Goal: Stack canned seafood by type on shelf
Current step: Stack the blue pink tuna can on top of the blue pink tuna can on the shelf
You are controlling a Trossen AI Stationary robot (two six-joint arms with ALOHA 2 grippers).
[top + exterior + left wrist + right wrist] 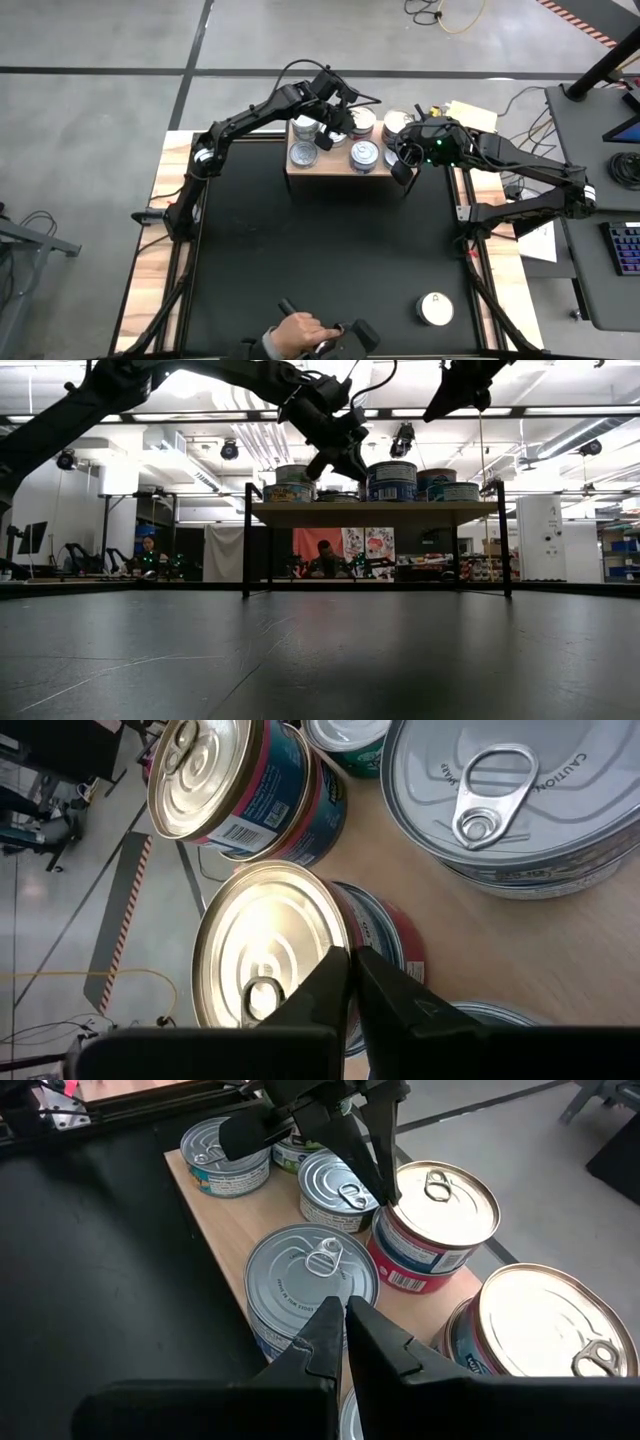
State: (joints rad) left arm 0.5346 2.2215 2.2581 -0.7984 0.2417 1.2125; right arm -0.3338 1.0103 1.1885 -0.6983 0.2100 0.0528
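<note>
The wooden shelf [331, 164] stands at the table's far edge and carries several short tins [392, 480], some of them stacked in twos. My left gripper [350, 965] is shut with nothing between its fingers. Its tips point down among the tins, beside the rim of a bright-topped tin [262, 952] with a red and teal label. My right gripper [343, 1315] is also shut and holds nothing. It hangs well above the shelf's right end [452, 390], over a silver-topped tin with a pull ring [310, 1275]. A white-topped tin [435, 309] rests on the black tabletop, near right. My left gripper's shut fingertips [388, 1188] come slanting down from above and stand at the rim of the bright-topped tin [325, 935]. I cannot tell whether they touch it. The tin rests upright on another tin.
A person's hand [298, 332] rests at the table's near edge, by a dark object. The black tabletop [330, 250] stretches between the shelf and that edge. Cables and a desk with a keyboard [625, 245] lie off the table's right side.
</note>
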